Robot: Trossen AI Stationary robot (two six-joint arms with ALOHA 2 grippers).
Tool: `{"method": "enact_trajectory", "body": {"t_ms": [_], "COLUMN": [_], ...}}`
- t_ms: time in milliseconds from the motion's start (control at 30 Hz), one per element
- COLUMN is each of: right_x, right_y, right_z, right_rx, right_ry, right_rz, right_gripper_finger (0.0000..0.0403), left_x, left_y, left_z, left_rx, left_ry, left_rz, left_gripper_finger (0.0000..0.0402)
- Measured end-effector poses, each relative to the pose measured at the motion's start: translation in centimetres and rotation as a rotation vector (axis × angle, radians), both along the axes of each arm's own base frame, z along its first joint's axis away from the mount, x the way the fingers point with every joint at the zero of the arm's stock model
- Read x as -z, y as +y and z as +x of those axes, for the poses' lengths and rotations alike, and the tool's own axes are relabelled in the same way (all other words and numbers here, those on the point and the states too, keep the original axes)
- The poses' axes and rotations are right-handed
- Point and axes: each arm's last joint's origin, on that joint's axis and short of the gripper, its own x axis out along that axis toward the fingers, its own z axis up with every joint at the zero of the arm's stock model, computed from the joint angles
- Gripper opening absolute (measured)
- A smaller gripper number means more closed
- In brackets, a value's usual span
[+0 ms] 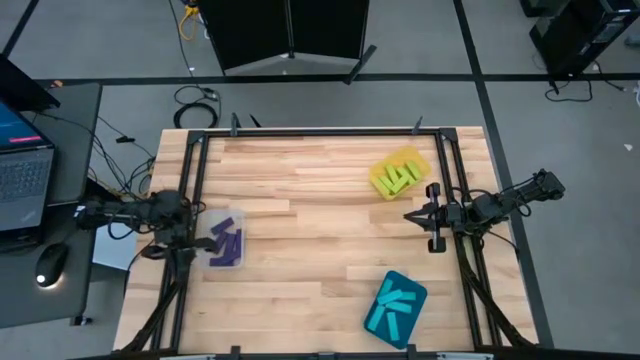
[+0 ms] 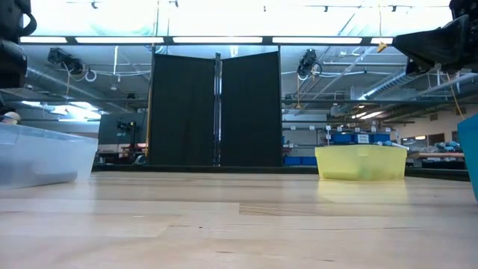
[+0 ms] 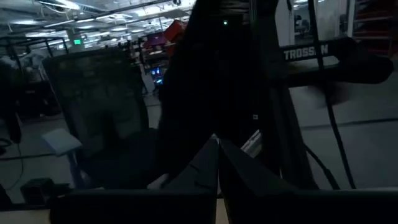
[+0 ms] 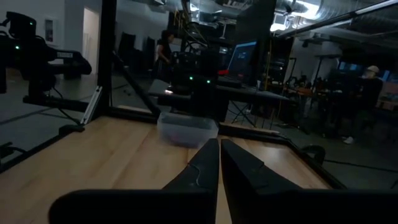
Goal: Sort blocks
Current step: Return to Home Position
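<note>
Your left end effector (image 3: 217, 149) and right end effector (image 4: 219, 149) are both closed and empty, at opposite tabletop (image 1: 320, 250) edges. Purple blocks (image 1: 228, 243) lie in the clear tray (image 1: 212, 222), green blocks (image 1: 397, 177) in the yellow tray (image 1: 418, 160), and cyan blocks (image 1: 393, 310) in the teal tray (image 1: 392, 279). "TROSSEN" lettering (image 3: 305, 53) marks a dark bar.

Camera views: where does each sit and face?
High: overhead, straight down on wooden table; left arm, right arm show.
Low: table height, facing yellow plastic tray; arms at top corners.
Left wrist: facing the room; shut left claw.
Right wrist: across table; shut right claw.
Shared: clear plastic tray, high, low, right wrist.
</note>
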Motion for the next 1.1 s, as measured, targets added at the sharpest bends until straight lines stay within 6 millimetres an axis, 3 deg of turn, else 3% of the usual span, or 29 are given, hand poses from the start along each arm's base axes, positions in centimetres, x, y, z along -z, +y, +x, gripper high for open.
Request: {"method": "enact_trajectory", "body": {"t_ms": [433, 1100], "right_x": [0.00, 0.00], "right_y": [0.00, 0.00], "right_z": [0.00, 0.00], "right_rx": [0.000, 0.000], "right_ry": [0.000, 0.000], "right_rz": [0.000, 0.000], "right_gripper_finger": [0.0028, 0.0029], "left_x": [-0.07, -0.05], "left_y": [0.07, 0.07], "left_z": [0.40, 0.42], "left_rx": [-0.142, -0.146], "left_ry": [-0.001, -0.001], "left_rz": [-0.020, -0.021], "left_gripper_finger": [0.0021, 0.0021]}}
